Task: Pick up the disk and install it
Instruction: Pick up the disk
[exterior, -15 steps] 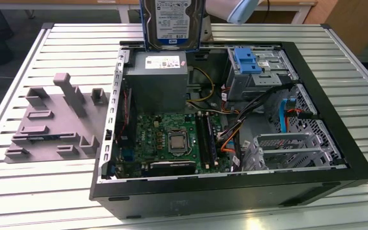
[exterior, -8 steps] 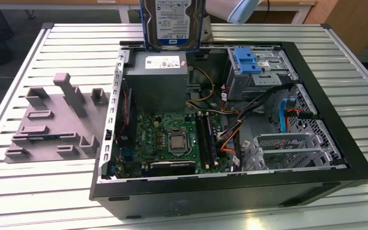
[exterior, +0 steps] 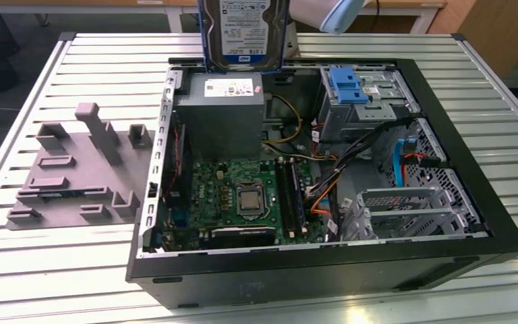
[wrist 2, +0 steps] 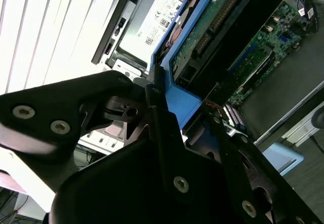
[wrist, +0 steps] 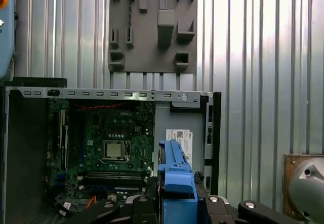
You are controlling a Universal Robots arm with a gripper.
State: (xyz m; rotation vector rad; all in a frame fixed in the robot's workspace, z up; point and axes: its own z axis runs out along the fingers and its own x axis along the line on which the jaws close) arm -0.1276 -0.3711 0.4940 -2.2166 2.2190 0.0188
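Note:
The disk [exterior: 243, 30], silver-grey with a white-and-blue label and blue side rails, hangs upright over the far edge of the open computer case [exterior: 502, 236], just above the grey power supply box [exterior: 218, 111]. In both wrist views my gripper [wrist 2: 179, 100] [wrist: 178, 199] is shut on the disk, its black fingers [wrist 2: 154, 82] pressing on the blue rail [wrist: 176, 171]. The disk's circuit-board underside [wrist 2: 212, 16] shows in the second wrist view. The disk touches nothing in the case.
Inside the case lie the motherboard [exterior: 241, 196], loose cables [exterior: 322, 192], a blue ribbed bracket [exterior: 347, 84] in the far drive bay and a metal drive cage [exterior: 403, 209]. A grey fixture plate [exterior: 79, 169] stands on the slatted table [exterior: 25, 263] at the exterior view's left.

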